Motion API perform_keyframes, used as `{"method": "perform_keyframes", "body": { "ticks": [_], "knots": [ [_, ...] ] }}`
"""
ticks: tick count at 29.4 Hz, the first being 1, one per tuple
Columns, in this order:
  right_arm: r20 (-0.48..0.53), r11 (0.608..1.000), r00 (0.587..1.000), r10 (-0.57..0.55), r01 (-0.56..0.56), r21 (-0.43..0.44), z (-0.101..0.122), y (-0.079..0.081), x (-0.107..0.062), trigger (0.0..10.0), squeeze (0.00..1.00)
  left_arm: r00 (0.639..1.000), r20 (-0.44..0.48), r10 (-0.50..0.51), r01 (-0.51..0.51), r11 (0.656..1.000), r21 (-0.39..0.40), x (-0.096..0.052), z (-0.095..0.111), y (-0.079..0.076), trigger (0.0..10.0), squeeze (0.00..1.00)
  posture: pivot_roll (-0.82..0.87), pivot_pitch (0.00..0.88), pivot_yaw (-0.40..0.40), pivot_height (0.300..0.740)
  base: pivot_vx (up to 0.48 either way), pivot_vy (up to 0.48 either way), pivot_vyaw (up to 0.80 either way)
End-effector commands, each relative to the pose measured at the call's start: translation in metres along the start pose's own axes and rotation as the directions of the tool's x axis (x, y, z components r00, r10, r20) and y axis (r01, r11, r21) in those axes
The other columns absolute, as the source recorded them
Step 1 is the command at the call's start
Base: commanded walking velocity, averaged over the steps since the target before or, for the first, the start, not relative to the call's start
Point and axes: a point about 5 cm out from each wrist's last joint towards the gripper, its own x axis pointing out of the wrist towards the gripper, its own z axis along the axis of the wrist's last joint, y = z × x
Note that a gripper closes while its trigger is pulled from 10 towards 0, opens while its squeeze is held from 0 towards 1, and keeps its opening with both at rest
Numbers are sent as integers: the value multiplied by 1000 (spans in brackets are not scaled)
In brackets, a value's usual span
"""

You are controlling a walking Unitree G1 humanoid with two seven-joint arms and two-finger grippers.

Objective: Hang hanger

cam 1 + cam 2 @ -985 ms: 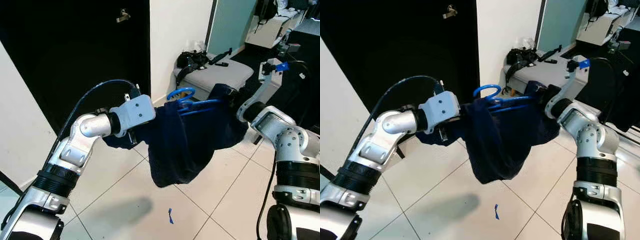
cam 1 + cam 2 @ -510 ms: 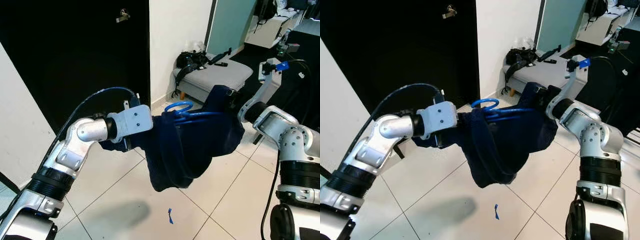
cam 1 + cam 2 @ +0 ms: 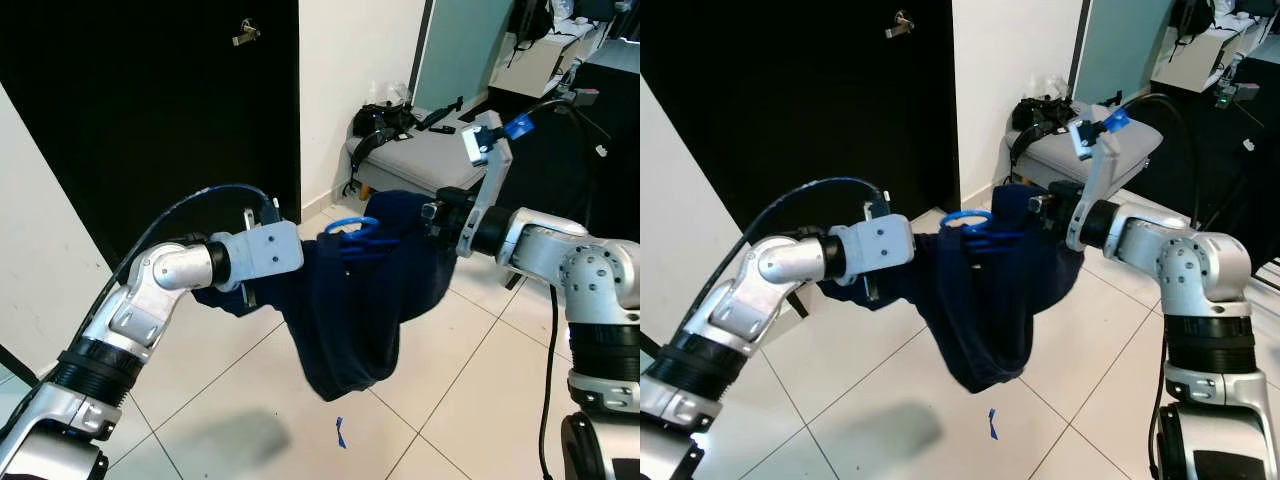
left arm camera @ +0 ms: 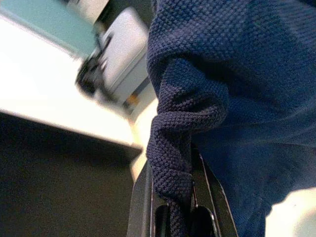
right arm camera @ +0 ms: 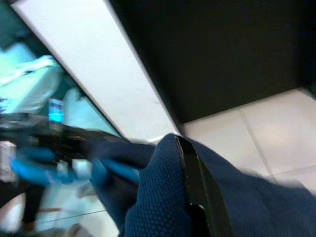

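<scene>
With both grippers pinching the navy garment on its blue hanger, the right gripper has swung toward the left gripper, slackening the cloth mid-air, nothing hung yet.

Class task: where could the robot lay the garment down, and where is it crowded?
Free: white tiled floor under the dark blue knitted garment, beside the blue tape mark. Crowded: grey cushioned bench, piled with black straps.

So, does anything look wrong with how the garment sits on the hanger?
Yes. The navy garment is bunched and sags in a lopsided pouch around the blue hanger, not draped evenly. Both end effectors, left and right, pinch its fabric.
</scene>
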Motion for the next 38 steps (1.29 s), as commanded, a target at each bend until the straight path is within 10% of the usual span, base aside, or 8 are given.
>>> {"method": "perform_keyframes", "body": {
  "ticks": [1, 8, 11, 17, 32, 33, 37, 38],
  "knots": [
    [31, 998, 997, -70, 70, -8, 8, -9, -6, 0, 0, 996, -69, 52, -52, 999, 2, -7, -10, 10, 10000, 0, 32, 72, -5, 740, 0, 0, 0],
    [44, 994, 993, -108, 107, 16, 6, -11, -7, 0, 0, 988, -124, 96, -103, 994, -45, -11, -19, 14, 10000, 0, 33, 76, -3, 740, 0, 0, 0],
    [43, 997, 997, 69, -69, 14, -6, 21, 11, 0, 0, 997, -48, 59, -63, 993, -95, 3, -3, -1, 10000, 0, 35, 74, 0, 740, 0, 0, 0],
    [61, 991, 990, 129, -130, 11, -7, 33, 21, 0, 0, 1000, 31, 3, 1, 992, -125, 13, 13, -20, 10000, 0, 38, 74, 0, 740, 0, 0, 0],
    [59, 995, 994, 95, -95, -15, -9, 28, 18, 0, 0, 994, 88, -67, 78, 988, -132, 11, 19, -29, 10000, 0, 39, 76, 2, 740, 0, 0, 0],
    [50, 997, 996, 70, -68, -40, -10, 24, 14, 9725, 0, 993, 91, -72, 84, 987, -135, 9, 18, -28, 10000, 0, 40, 77, 2, 740, 0, 0, 0],
    [44, 997, 998, 51, -48, -63, -10, 20, 10, 10000, 0, 994, 90, -65, 77, 986, -144, 7, 17, -25, 10000, 0, 39, 77, 1, 740, 0, 0, 0],
    [48, 995, 997, 53, -49, -83, -8, 17, 4, 10000, 1000, 994, 93, -57, 71, 985, -157, 6, 17, -22, 10000, 0, 40, 78, 0, 740, 0, 0, 0]
  ]
}}
